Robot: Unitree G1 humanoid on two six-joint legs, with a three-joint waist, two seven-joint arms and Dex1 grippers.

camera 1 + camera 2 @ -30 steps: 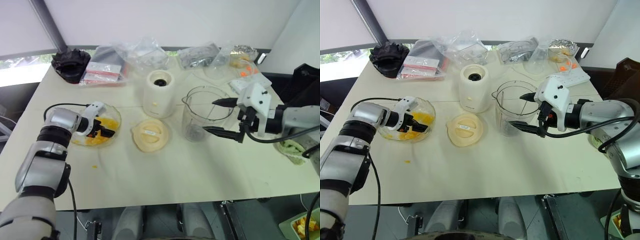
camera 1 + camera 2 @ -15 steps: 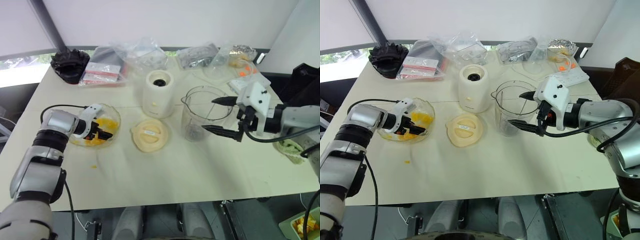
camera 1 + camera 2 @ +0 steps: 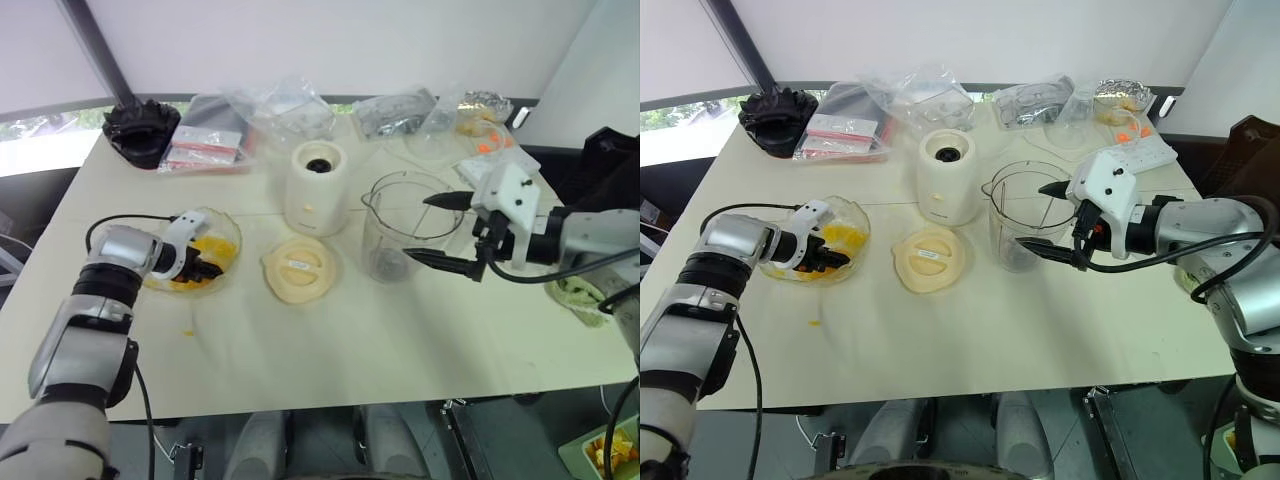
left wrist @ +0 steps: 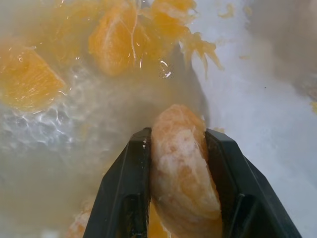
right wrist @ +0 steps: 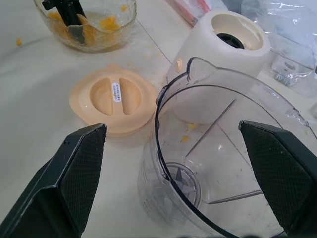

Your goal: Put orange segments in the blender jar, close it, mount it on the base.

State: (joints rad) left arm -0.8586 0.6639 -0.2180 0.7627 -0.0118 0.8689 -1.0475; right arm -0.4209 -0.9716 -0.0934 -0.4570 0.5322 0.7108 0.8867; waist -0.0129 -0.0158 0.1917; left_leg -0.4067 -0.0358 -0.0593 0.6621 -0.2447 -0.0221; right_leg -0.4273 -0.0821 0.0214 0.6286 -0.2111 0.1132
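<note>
while the left gripper (image 4: 181, 186) pinches an orange segment (image 4: 183, 168) lengthwise along its fingers, the right gripper (image 3: 440, 232) gapes wide.

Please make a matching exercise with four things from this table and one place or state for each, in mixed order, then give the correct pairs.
Things:
1. lid
2. jar
3. base
4. left claw

Places or states:
A. between the open fingers of the right claw
B. shut on a segment in the bowl
C. flat on the table, in front of the base
D. upright behind the lid, socket bare

Pairs: 1-C, 2-A, 3-D, 4-B
</note>
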